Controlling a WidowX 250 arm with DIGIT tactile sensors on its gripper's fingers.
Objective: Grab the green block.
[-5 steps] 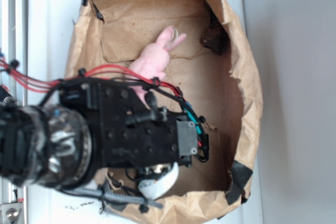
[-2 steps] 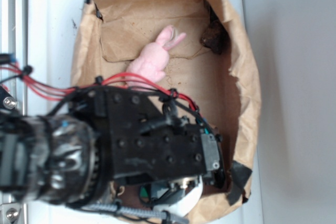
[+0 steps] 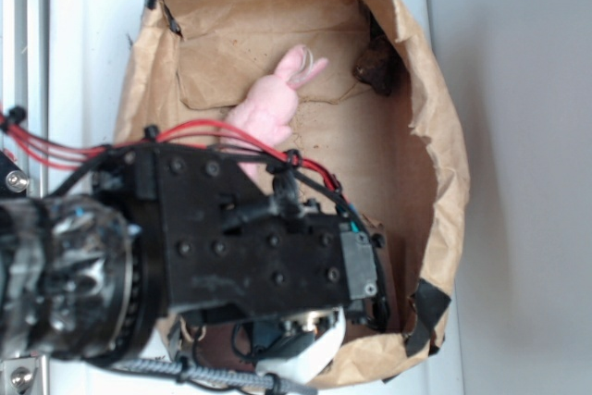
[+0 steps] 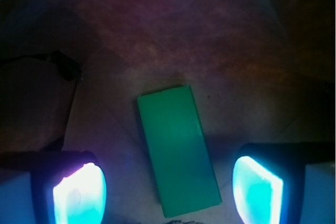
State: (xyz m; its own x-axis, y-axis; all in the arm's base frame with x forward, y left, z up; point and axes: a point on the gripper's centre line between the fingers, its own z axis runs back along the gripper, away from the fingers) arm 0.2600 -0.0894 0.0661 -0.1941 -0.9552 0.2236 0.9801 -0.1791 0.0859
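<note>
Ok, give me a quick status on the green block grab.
Gripper open, fingers either side of the green block, not touching. Block flat on the paper floor, slightly angled. Nothing between fingers and block; pink bunny well clear.

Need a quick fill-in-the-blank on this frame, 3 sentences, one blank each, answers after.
1. In the wrist view, the green block lies flat between the two fingers of the tool, whose jaws stand ____.
2. In the exterior view, the plush toy in the paper-lined box is a pink ____.
3. In the exterior view, the block is hidden behind the robot's ____.

Answers: open; bunny; arm
</note>
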